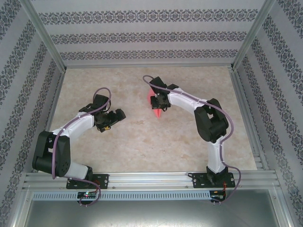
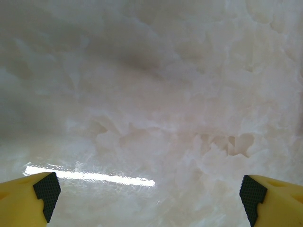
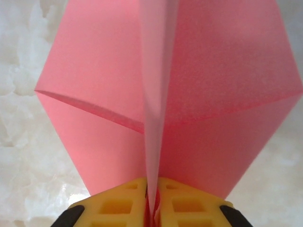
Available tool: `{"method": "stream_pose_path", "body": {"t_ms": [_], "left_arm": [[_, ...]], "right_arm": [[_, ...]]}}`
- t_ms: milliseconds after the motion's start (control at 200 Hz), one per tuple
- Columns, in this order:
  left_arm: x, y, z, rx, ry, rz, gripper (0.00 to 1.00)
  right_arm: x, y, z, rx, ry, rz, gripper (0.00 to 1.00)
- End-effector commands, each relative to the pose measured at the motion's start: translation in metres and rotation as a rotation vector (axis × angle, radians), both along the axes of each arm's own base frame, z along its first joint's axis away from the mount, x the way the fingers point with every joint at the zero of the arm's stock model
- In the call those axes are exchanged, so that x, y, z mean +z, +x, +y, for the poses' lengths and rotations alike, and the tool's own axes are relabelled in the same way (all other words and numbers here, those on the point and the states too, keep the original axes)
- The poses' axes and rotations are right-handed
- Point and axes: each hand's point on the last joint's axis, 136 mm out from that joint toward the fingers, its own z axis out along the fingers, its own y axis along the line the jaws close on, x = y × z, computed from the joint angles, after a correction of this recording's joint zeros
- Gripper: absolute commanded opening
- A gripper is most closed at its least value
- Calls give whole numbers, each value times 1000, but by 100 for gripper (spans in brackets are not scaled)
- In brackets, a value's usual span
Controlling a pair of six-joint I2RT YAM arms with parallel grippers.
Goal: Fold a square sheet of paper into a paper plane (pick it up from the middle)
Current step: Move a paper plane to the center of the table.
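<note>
Right gripper point(image 3: 151, 210) is seen pinched on the centre fin of the plane point(image 3: 218, 85); left gripper point(image 2: 147, 193) is spread wide, empty. Plane is judged light, limp, crease-prone; a centre-fin hold is advised.

On the marbled table point(image 1: 142, 151), the right gripper point(image 1: 159, 100) sits over the salmon-pink paper plane point(image 1: 157, 112) — its pointed end aims toward 6 o'clock. The left gripper point(image 1: 116, 116) hangs well apart, at 8 o'clock from it.
</note>
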Motion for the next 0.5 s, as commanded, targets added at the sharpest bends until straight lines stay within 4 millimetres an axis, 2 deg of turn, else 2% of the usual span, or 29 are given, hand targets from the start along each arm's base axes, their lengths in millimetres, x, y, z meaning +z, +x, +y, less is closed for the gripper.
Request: {"method": "stream_pose_path", "body": {"t_ms": [0, 125, 280, 375, 495], "left_arm": [[12, 4, 11, -14, 60, -16, 100], [34, 14, 30, -15, 195, -41, 100], [69, 35, 48, 26, 298, -120, 100], [91, 48, 56, 65, 333, -180, 100], [118, 62, 67, 110, 368, -250, 100]], "right_arm": [[-11, -3, -3, 22, -27, 64, 15], [-22, -3, -4, 5, -33, 100, 18], [-18, -3, -2, 1, -32, 103, 20], [1, -1, 0, 4, -22, 73, 25], [41, 1, -3, 4, -9, 11, 36]]}}
